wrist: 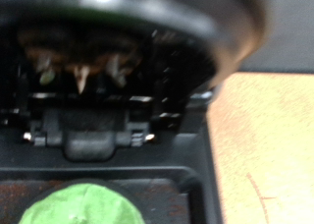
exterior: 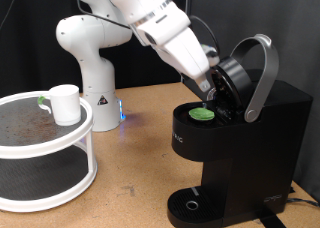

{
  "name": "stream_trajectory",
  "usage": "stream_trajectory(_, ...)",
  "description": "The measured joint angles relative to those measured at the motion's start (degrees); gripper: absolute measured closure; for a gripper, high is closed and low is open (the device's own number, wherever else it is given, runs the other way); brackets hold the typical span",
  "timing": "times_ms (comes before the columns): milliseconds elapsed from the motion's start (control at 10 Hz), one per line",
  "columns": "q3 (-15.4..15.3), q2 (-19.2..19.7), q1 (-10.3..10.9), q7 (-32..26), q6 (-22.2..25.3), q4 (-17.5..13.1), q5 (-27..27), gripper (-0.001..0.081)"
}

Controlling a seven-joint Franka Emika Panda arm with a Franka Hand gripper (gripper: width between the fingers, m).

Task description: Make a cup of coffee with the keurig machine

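Note:
The keurig machine (exterior: pixel 235 148) stands at the exterior view's right with its lid (exterior: pixel 235 76) swung open and its grey arched handle (exterior: pixel 262 73) raised. A green-topped pod (exterior: pixel 203 114) sits in the open chamber. My gripper (exterior: pixel 209 88) hangs just above the pod, in front of the open lid, with nothing visibly held. The wrist view shows the lid's dark underside (wrist: pixel 98 57) and the green pod (wrist: pixel 83 206) below it; my fingers do not show there. The white cup (exterior: pixel 64 103) stands upright on a round rack at the exterior view's left, far from the gripper.
The round white two-tier rack (exterior: pixel 45 148) has a dark top. The robot's white base (exterior: pixel 92 78) stands behind it. The wooden table (exterior: pixel 140 138) (wrist: pixel 270 145) lies between rack and machine. The round drip tray (exterior: pixel 190 203) is at the machine's foot.

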State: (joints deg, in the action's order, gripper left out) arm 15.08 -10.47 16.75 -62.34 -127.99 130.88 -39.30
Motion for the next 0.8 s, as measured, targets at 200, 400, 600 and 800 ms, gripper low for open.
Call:
stream_trajectory(200, 1.3, -2.1, -0.3, 0.2, 3.4, -2.0, -0.8, -0.0001)
stream_trajectory(400, 2.5, -3.6, -0.5, 1.3, 7.6, -4.7, -1.9, -0.0001)
stream_trajectory(600, 4.1, -4.7, -0.6, 1.8, 12.3, -7.7, -2.6, -0.0001)
stream_trajectory(800, 5.3, -5.1, -0.8, 2.9, 16.1, -10.4, -2.6, -0.0001)
